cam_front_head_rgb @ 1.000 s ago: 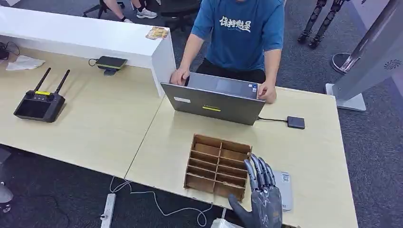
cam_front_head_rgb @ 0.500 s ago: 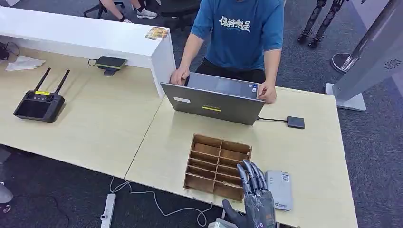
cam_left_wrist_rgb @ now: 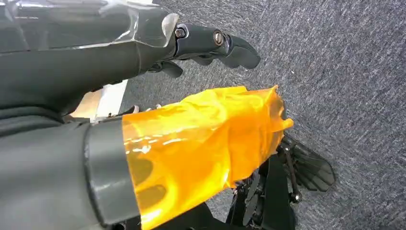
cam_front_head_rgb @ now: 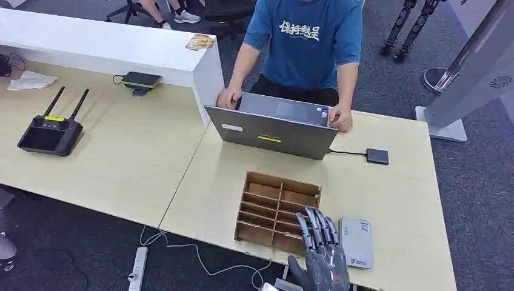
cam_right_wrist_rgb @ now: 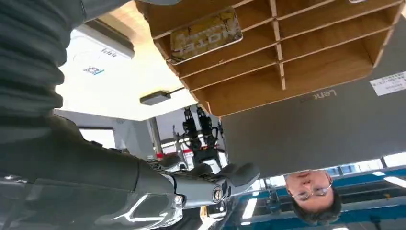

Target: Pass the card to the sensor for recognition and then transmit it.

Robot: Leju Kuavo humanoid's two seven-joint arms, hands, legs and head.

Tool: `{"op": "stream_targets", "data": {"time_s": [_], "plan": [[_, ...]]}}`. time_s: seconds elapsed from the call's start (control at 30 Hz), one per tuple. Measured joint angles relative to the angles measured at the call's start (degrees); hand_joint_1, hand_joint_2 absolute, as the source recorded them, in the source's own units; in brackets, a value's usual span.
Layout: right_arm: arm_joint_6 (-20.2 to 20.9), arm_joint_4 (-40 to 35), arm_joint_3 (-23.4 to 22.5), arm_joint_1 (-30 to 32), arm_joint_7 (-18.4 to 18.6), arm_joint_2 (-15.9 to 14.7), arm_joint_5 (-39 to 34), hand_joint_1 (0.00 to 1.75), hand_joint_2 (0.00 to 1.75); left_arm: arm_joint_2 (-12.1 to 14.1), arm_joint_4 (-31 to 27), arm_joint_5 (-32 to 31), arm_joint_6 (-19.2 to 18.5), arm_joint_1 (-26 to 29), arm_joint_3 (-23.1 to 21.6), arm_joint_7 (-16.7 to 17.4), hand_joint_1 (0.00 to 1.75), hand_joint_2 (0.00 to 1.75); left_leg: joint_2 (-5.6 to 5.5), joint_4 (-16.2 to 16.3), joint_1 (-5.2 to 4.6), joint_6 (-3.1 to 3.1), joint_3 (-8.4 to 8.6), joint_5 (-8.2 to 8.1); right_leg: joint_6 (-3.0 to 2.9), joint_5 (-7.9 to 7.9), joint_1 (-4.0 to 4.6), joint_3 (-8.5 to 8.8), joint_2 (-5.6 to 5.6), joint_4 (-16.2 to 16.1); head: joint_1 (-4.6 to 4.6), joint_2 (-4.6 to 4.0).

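Note:
A card [cam_right_wrist_rgb: 206, 34] with a gold-green face lies in one slot of the wooden rack [cam_right_wrist_rgb: 287, 72]. In the head view the rack [cam_front_head_rgb: 282, 180] stands near the table's front edge, and the flat white sensor [cam_front_head_rgb: 356, 244] lies just right of it. My right hand [cam_front_head_rgb: 321, 257] hovers at the rack's front right corner, fingers spread and holding nothing. The right wrist view shows its dark fingers [cam_right_wrist_rgb: 215, 184] apart from the rack, with the sensor [cam_right_wrist_rgb: 103, 57] beside it. My left hand [cam_left_wrist_rgb: 143, 52] hangs over grey carpet, holding nothing, a thick grey part beside it wrapped in orange film.
A person in a blue shirt [cam_front_head_rgb: 306, 42] stands behind an open grey laptop [cam_front_head_rgb: 273, 130], both hands on it. A small black box [cam_front_head_rgb: 377, 156] on a cable lies at the right. A black remote [cam_front_head_rgb: 50, 133] and a white counter [cam_front_head_rgb: 109, 45] are at the left.
My right hand has moved left and back toward me, from over the sensor's left edge to the rack's front right corner. The whole sensor now shows.

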Motion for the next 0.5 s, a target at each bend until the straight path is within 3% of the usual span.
{"op": "stream_targets", "data": {"time_s": [0.33,0.5], "plan": [[1.1,1.8,0.0,-0.7,3.1,0.0,3.9,0.0,1.75,0.0,0.0,0.0,0.0,0.0,0.0,0.1,0.0,0.0,0.0,0.0,0.0,0.0,-0.01,0.0,0.0,0.0,0.0,0.0,0.0,0.0,0.0,0.0],[3.1,4.3,0.0,-3.6,2.1,-0.1,6.6,0.0,1.75,0.0,0.0,-0.5,0.0,0.0,0.0,0.1,0.0,0.0,0.0,0.0,0.0,0.0,0.01,0.0,0.0,0.0,0.0,0.0,0.0,0.0,0.0,0.0]]}}
